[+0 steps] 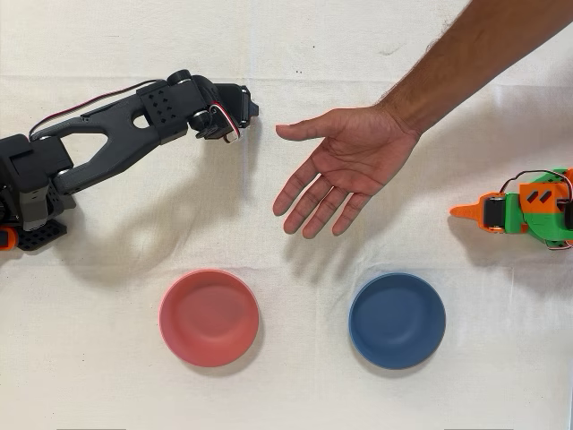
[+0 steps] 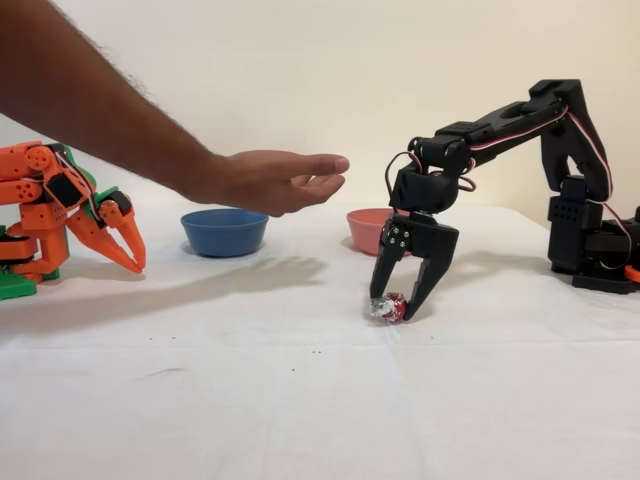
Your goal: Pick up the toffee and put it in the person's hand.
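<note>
In the fixed view the toffee (image 2: 389,307), a small shiny red-wrapped candy, lies on the white cloth. My black gripper (image 2: 396,304) points straight down over it. Its jaws are closed on the candy, one finger on each side, tips at the cloth. In the overhead view the gripper (image 1: 235,115) sits at the upper left, and its head hides the toffee. The person's hand (image 1: 345,166) is held open, palm up, above the table just right of the gripper; in the fixed view the hand (image 2: 280,180) hovers to the left of and higher than the gripper.
A red bowl (image 1: 209,317) and a blue bowl (image 1: 397,320) stand side by side on the cloth. The idle orange arm (image 1: 524,210) rests at the right edge in the overhead view. The forearm (image 1: 474,54) crosses the upper right.
</note>
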